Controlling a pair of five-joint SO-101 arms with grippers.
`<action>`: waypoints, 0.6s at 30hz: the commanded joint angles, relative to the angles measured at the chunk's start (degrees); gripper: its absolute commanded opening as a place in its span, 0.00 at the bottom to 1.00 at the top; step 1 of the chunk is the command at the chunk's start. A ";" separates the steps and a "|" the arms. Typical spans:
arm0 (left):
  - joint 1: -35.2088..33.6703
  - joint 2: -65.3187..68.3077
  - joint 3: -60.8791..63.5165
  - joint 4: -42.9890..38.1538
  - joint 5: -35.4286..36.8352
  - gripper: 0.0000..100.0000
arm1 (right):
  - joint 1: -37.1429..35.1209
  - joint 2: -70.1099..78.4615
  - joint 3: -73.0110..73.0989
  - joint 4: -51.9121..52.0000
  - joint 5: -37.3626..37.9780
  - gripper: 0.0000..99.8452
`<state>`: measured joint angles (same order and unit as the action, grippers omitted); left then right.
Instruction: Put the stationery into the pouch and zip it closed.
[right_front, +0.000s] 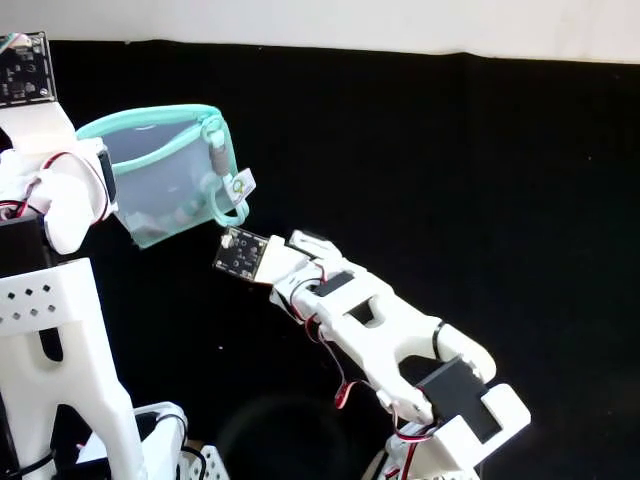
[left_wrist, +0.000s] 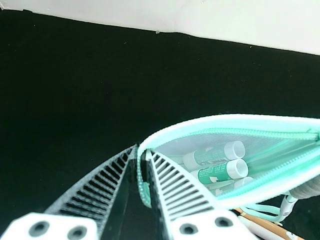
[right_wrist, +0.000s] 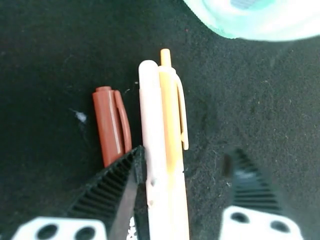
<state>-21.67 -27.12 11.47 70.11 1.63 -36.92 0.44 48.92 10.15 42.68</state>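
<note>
Left side, far. The left gripper (left_wrist: 141, 151) is pinched together on the rim of a mint-green mesh pouch (right_front: 160, 190), one ribbed finger inside the mouth and one outside. The pouch hangs raised off the black cloth tabletop (right_front: 450, 150), mouth up.

The zip is undone and the mouth gapes. Inside, seen from the left wrist, lie two green-labelled tubes with white caps (left_wrist: 222, 171), side by side against the mesh wall. What else is under them I cannot tell.

A mint cord loop (right_front: 228, 208) dangles from the pouch's right end.

Centre. The right arm (right_front: 380, 330) stretches from the near right corner toward the pouch. Its wrist sits just near and right of the pouch's lower corner.

The right gripper (right_wrist: 186, 152) has its fingers spread wide apart, clamping nothing, over pens lying on the cloth.

- The white plastic pen (right_wrist: 151, 150) lies between the fingers, with one fingertip touching its side.
- The orange plastic pen (right_wrist: 169, 125) lies pressed along the white one, clip facing the other finger. A wide strip of bare cloth lies between them.
- The reddish-brown capped pen (right_wrist: 107, 125) lies just beside the white one, outside the touching finger. Its lower end is hidden behind that finger.

All three pens lie parallel. The pouch's pale underside (right_wrist: 260, 20) hangs beyond their tips.
</note>
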 joint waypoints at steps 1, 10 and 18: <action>-0.48 2.51 0.31 1.76 0.53 0.01 | -0.40 0.40 -0.13 -1.10 2.29 0.15; -0.48 2.51 0.31 1.76 0.53 0.01 | -0.31 0.22 0.04 -0.92 2.29 0.01; -0.48 2.51 0.40 1.76 0.53 0.01 | -0.31 0.04 0.22 -0.84 1.93 0.01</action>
<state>-21.67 -27.12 11.47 70.11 1.63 -36.92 0.09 48.84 10.07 43.03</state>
